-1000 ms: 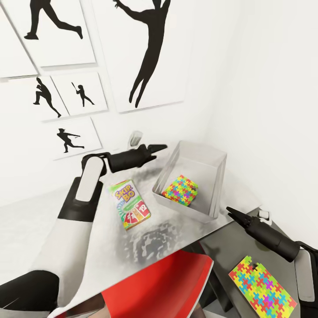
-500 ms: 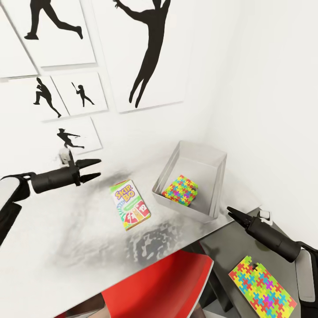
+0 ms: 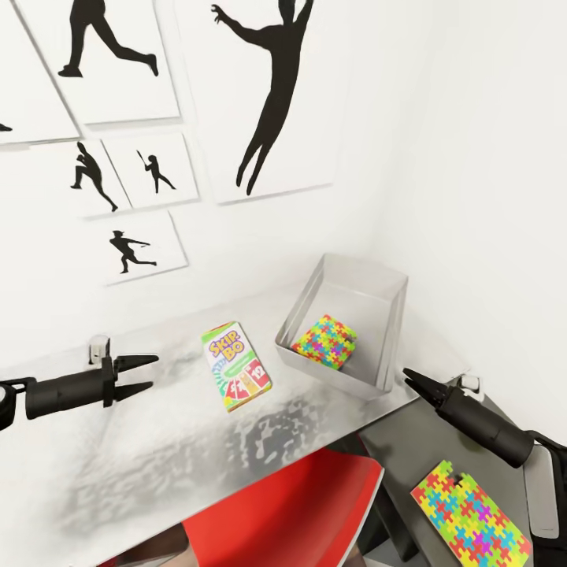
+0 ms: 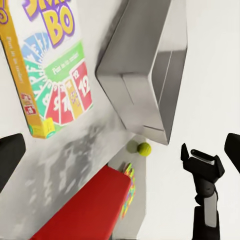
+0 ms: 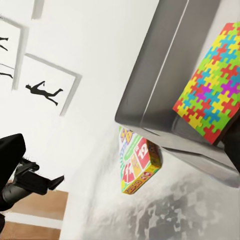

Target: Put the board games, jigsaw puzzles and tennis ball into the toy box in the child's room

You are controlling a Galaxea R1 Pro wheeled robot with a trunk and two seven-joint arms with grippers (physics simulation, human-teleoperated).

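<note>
Head view, nearest first: a jigsaw puzzle (image 3: 470, 513) lies flat on the table's (image 3: 157, 465) dark end section, by the right end effector (image 3: 409, 376), whose fingers sit wide apart, holding nothing. Left end effector (image 3: 142, 374) hovers with fingers spread, empty. Further in, the Skip-Bo board game (image 3: 236, 365) lies flat on the pale top — just beside the toy box (image 3: 370, 287). Inside it leans a second jigsaw puzzle (image 3: 324, 342). A tennis ball (image 4: 144, 148) rests beyond the box in the left wrist view.

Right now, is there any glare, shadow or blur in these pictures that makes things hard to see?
Head view: the table top shows patchy mottled dark reflections, yet the Skip-Bo box reads sharply. Left wrist view: the tennis ball casts a soft shadow beside it. Right wrist view: the toy box wall is evenly grey, without glare.
</note>
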